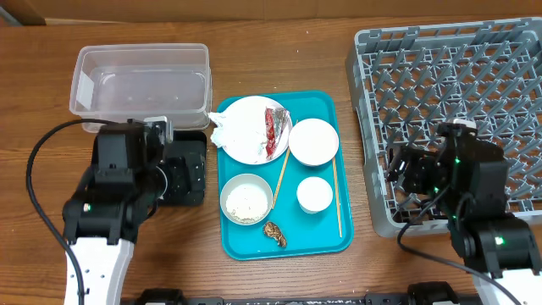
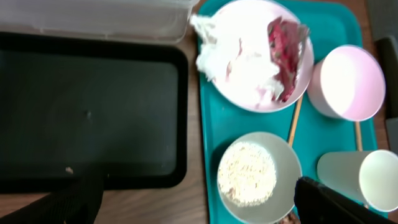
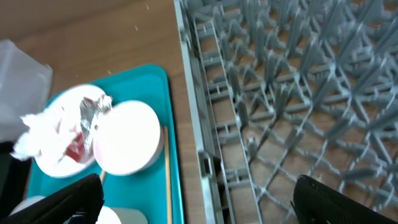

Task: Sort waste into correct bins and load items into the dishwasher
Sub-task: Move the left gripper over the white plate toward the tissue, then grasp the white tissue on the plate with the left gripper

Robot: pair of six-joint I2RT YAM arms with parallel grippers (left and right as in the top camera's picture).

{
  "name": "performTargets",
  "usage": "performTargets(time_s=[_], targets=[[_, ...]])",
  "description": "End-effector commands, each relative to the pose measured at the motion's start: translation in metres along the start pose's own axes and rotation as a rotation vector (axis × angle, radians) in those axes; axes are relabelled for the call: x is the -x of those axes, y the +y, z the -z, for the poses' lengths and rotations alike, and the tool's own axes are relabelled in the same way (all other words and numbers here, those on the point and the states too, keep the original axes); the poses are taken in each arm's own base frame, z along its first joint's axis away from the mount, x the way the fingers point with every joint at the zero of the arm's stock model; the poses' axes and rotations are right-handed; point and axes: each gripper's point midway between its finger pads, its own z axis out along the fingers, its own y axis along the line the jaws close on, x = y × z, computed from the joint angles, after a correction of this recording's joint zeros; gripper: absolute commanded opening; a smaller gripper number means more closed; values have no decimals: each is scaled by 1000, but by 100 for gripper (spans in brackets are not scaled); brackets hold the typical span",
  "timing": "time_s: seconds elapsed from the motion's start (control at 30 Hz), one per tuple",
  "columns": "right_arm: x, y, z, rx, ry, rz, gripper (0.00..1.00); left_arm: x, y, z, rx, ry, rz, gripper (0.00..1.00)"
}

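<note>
Brown and small, the food scrap (image 1: 275,233) is lying at the near end of the teal serving tray (image 1: 315,237), apart from the dishes. Just beyond it the rice bowl (image 1: 226,193) is sitting upright with the white rice grains (image 1: 246,203) inside it, and the small cup (image 1: 314,194) is standing to its right. One chopstick (image 1: 280,178) is lying aslant between these two, its far end reaching the plate's rim, and the other chopstick (image 1: 337,199) is lying to the right of the cup, nearly parallel to the tray's side. To the left, the left gripper (image 2: 198,186) is hovering over the shallow black tray (image 2: 93,106), its fingers spread wide and holding nothing. To the right, the right gripper (image 3: 199,183) is hanging over the near left part of the grey dish rack (image 1: 449,102), likewise released. Farther on, the empty bowl (image 1: 313,141) is resting just beside the round plate (image 1: 252,152), which is carrying the red shiny wrapper (image 1: 273,131) and the crumpled napkin (image 1: 224,129), the napkin spilling over the plate's left rim. At the far left the clear tub (image 1: 140,80) is sitting just behind the black tray.
</note>
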Motion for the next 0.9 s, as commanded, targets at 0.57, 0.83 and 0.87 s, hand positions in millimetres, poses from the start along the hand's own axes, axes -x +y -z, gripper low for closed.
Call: performTargets(time_s=[0.57,0.83,0.87], targets=[[-2,4,5,16,29,-5,100,45,-48,-41,-170,-38,-32,100],[-2,4,5,16,29,-5,100,72,-80,-73,-32,-76,-178,93],[-2,4,5,16,29,-5,100,73,-86,-79,-30,-74,-191,92]])
